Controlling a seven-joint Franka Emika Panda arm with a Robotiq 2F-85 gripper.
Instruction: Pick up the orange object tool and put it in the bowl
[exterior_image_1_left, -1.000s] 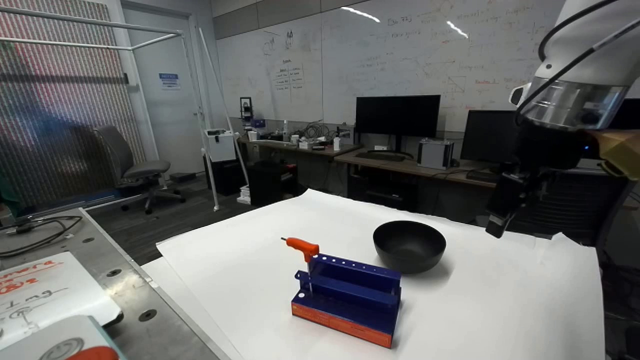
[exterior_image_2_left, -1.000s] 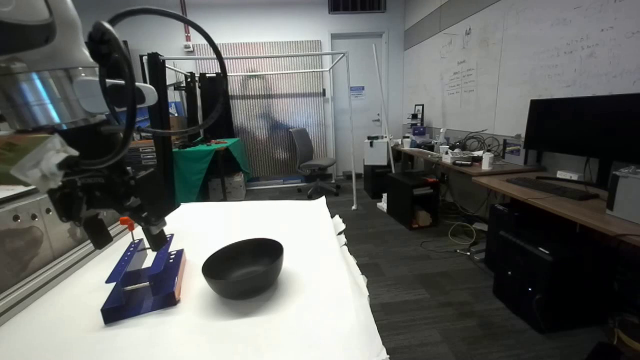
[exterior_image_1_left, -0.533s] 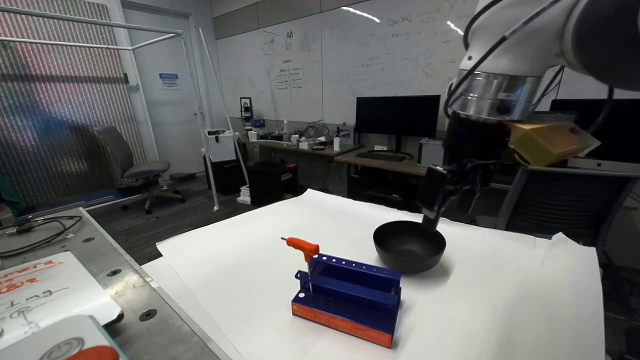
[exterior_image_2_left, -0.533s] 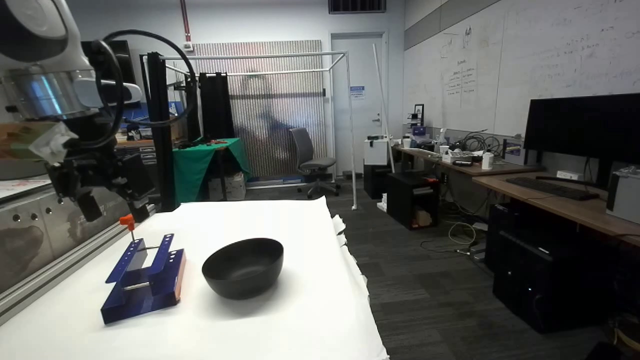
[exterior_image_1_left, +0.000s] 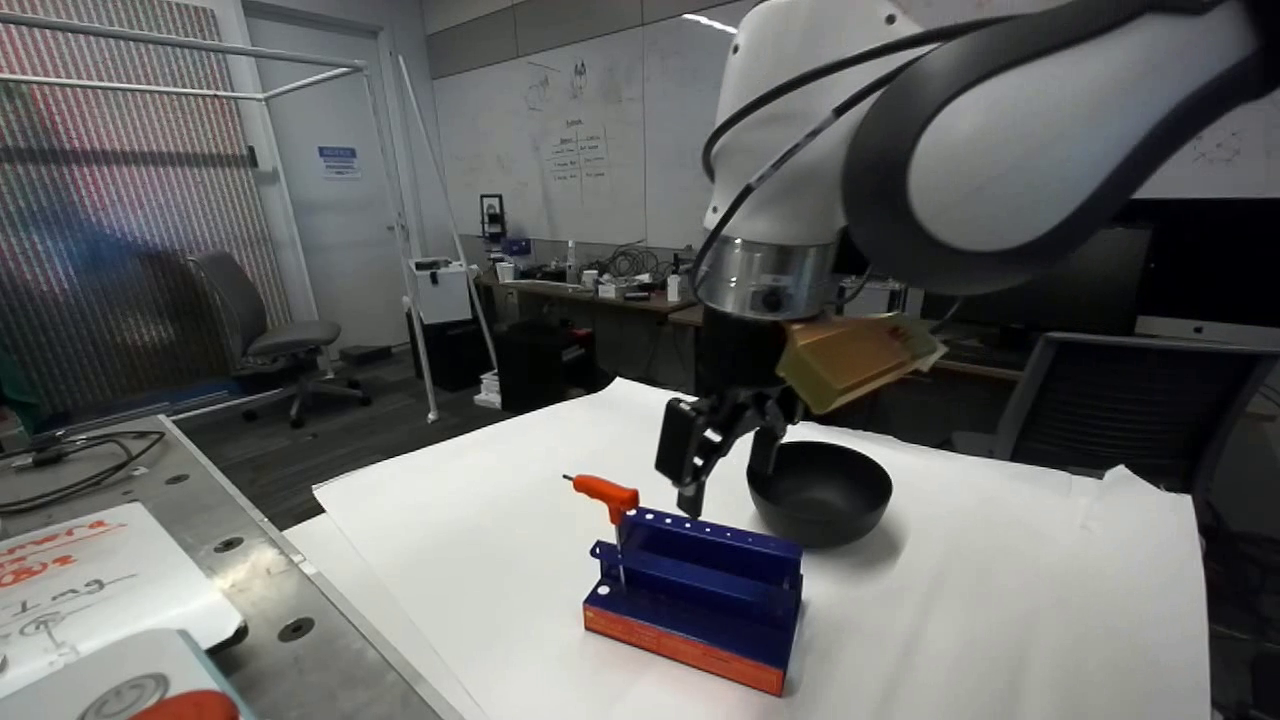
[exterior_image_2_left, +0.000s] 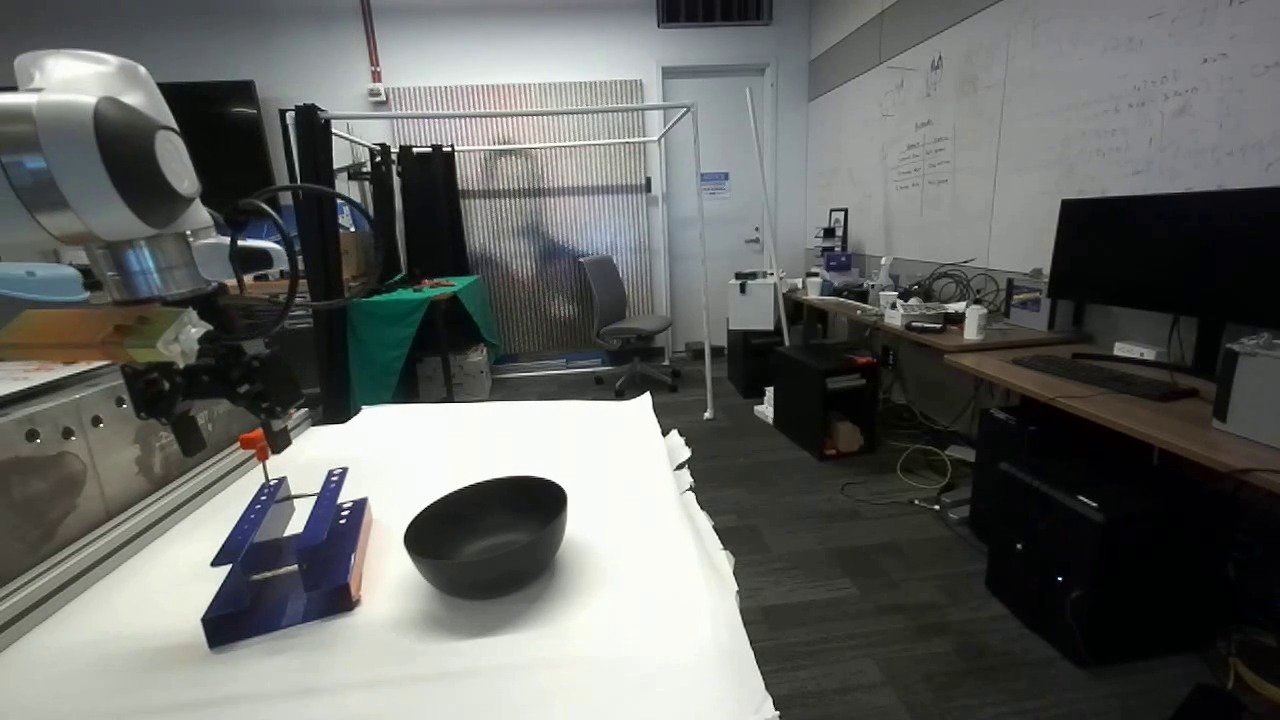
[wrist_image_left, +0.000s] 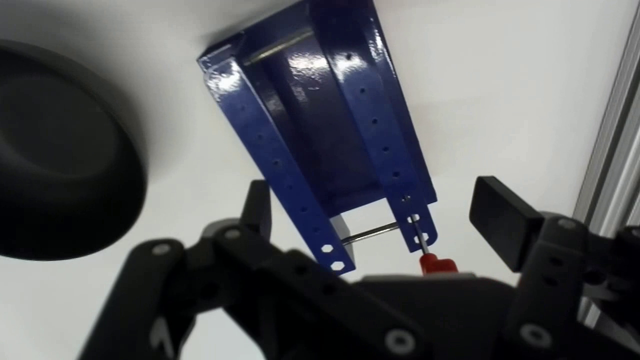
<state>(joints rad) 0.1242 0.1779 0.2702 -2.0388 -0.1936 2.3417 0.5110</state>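
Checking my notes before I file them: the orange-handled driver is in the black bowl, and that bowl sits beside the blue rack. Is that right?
Not quite: the orange-handled driver stands in the blue rack, not in the black bowl; both exterior views show this. The bowl does sit beside the rack.
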